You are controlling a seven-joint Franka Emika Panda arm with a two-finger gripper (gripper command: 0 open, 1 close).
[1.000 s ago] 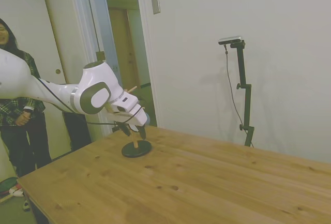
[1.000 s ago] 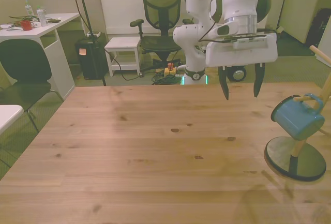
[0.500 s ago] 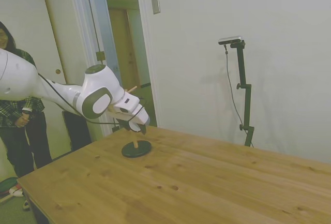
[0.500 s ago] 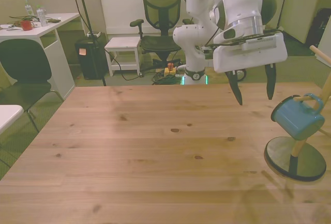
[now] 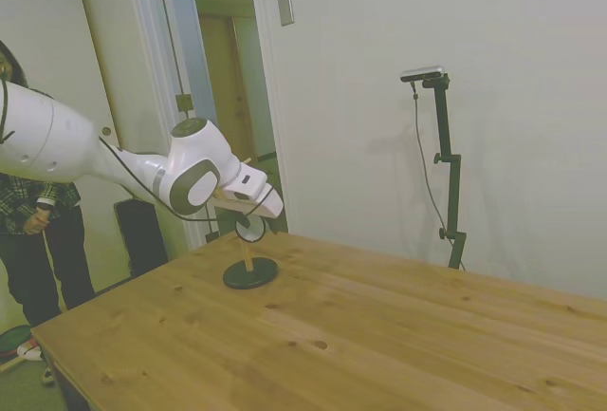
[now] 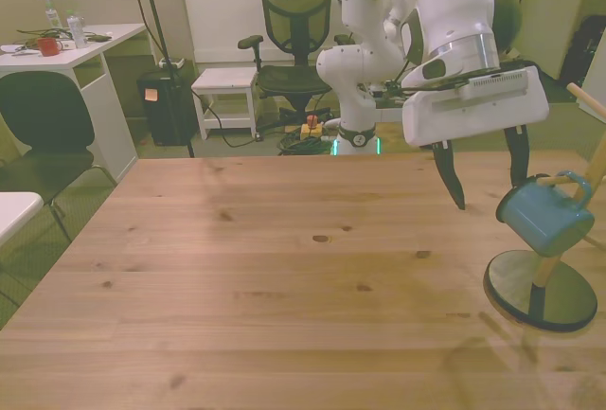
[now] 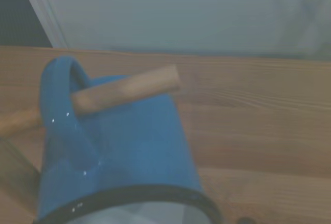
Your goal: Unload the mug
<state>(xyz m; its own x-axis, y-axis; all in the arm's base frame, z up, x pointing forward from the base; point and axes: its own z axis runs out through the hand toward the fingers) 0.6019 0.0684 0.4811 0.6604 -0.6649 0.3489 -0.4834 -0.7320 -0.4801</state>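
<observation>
Currently mug (image 6: 543, 217) hangs by handle on stand peg (image 7: 126, 90); hand (image 6: 488, 180) open just beside it.

The mug (image 6: 543, 217) hangs by its handle on a peg (image 7: 126, 90) of the stand (image 6: 540, 289), just below the gripper (image 6: 488, 171) and toward the front view's right of it, with the table (image 6: 246, 277) spread beneath both.

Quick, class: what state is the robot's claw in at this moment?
Claw: open, holding nothing, beside the mug hanging on its peg.
</observation>
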